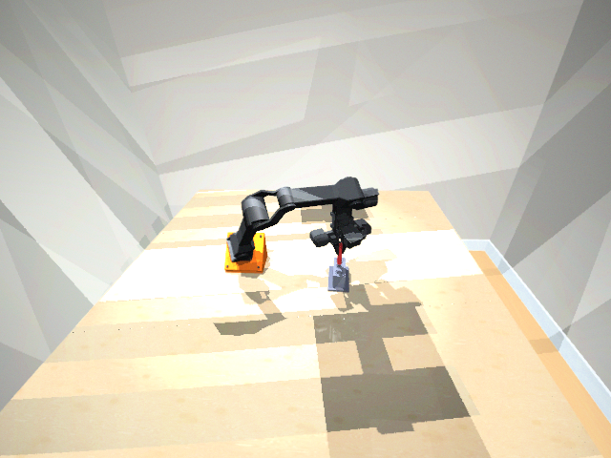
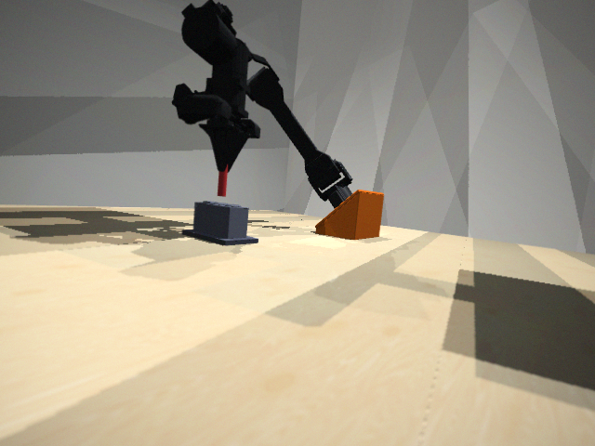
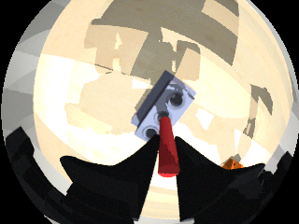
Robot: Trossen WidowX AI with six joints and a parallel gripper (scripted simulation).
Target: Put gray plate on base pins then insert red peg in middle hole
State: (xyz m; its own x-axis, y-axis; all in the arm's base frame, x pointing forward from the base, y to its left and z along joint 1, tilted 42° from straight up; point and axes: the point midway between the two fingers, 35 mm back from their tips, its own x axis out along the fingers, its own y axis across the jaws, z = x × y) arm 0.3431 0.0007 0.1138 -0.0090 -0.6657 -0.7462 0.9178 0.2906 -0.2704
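The red peg (image 1: 339, 255) (image 2: 221, 184) (image 3: 169, 156) is upright in my shut gripper (image 1: 340, 246) (image 2: 223, 167) (image 3: 167, 141). In the exterior view the peg's lower end hangs a little above the blue-gray base (image 1: 338, 281) (image 2: 211, 222). In the wrist view the gray plate (image 3: 174, 111) lies on top of the base, looks flat, and shows three round openings in a row. The peg's lower end overlaps the middle opening there and partly hides it. The pins cannot be made out clearly.
The arm's orange mount (image 1: 256, 260) (image 2: 367, 216) (image 3: 233, 164) stands on the wooden table (image 1: 172, 419) (image 2: 288, 384), to the left of the base in the top view. Dark shadows cross the table.
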